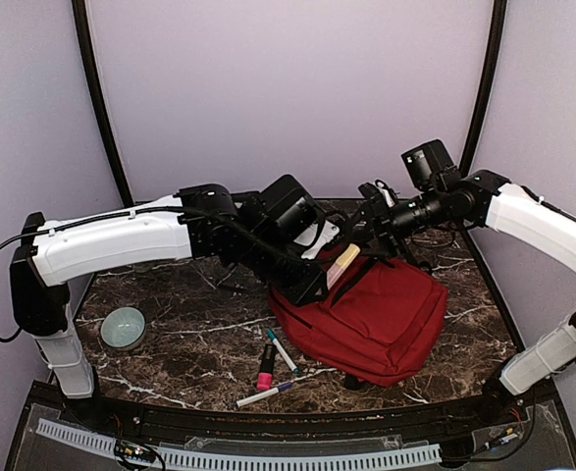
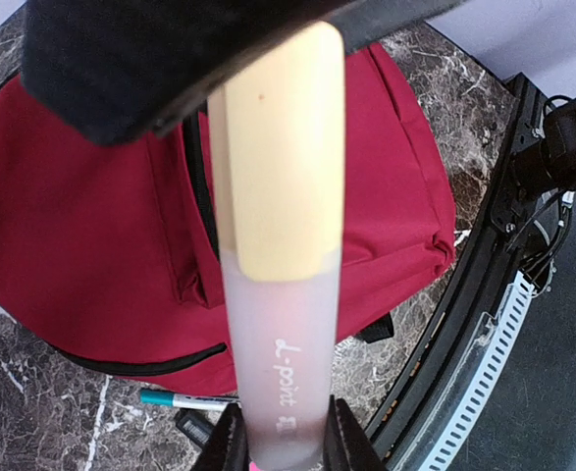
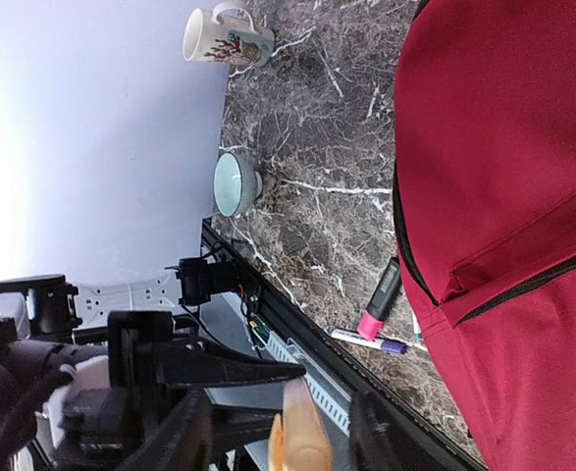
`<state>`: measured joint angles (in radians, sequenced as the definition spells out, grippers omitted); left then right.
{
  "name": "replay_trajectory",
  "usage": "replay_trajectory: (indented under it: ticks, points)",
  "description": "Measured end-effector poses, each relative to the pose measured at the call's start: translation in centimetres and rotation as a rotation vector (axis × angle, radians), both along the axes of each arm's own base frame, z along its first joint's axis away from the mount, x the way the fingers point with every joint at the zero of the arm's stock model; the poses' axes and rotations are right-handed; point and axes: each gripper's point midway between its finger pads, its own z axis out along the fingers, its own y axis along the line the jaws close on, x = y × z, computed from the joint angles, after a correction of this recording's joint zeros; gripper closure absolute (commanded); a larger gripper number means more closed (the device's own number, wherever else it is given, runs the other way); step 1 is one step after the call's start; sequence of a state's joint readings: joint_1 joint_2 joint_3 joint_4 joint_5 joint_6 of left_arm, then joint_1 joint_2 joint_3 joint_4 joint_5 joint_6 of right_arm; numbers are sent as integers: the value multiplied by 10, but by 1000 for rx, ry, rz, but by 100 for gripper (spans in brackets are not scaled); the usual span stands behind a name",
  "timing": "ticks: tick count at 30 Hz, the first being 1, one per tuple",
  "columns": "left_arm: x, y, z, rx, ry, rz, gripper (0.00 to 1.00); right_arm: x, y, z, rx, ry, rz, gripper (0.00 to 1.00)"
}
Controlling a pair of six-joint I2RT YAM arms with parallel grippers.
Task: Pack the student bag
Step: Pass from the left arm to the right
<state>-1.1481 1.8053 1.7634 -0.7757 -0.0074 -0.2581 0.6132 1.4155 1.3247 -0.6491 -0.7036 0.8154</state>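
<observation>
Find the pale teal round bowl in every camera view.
Top external: pale teal round bowl, left side of the dark marble table.
Left wrist: not in it.
Right wrist: bowl upper left of centre.
Shared landmark: large red fabric backpack.

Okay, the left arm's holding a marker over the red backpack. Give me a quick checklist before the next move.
1. Hold: ok, left gripper is clamped on the marker barrel.
2. Second grip: not ok, right gripper straddles the yellow cap, jaws open.
3. Position: ok, marker hangs above the backpack.
4. Opening: cannot tell, no lining shows on the backpack.
5. Leftovers: not ok, teal pen lies outside.
</observation>
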Motion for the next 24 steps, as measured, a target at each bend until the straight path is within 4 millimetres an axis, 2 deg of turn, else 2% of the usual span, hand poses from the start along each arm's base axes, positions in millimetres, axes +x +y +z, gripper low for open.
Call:
replay_trajectory:
  ticks: [3, 6, 10, 13, 17, 19, 24]
  points:
    - [-5, -2, -6, 21, 4, -17, 100, -1, -1, -4, -4, 21, -5, 76]
    - [-6, 0, -7, 33, 3, -19, 100, -4, -2, -11, -17, 41, -5, 77]
    - [-6, 2, -7, 45, 4, -17, 100, -7, -3, -18, -22, 61, 3, 59]
    - [-5, 2, -7, 46, 1, -15, 100, -12, -3, -22, -21, 84, 18, 54]
    - [-5, 2, -7, 48, -5, -13, 100, -17, -3, -23, -12, 107, 36, 65]
    - [-4, 2, -7, 49, -10, -9, 100, -19, -2, -21, -5, 112, 44, 74]
    - [-5, 1, -9, 57, -13, -9, 100, -22, -1, -20, 3, 117, 58, 84]
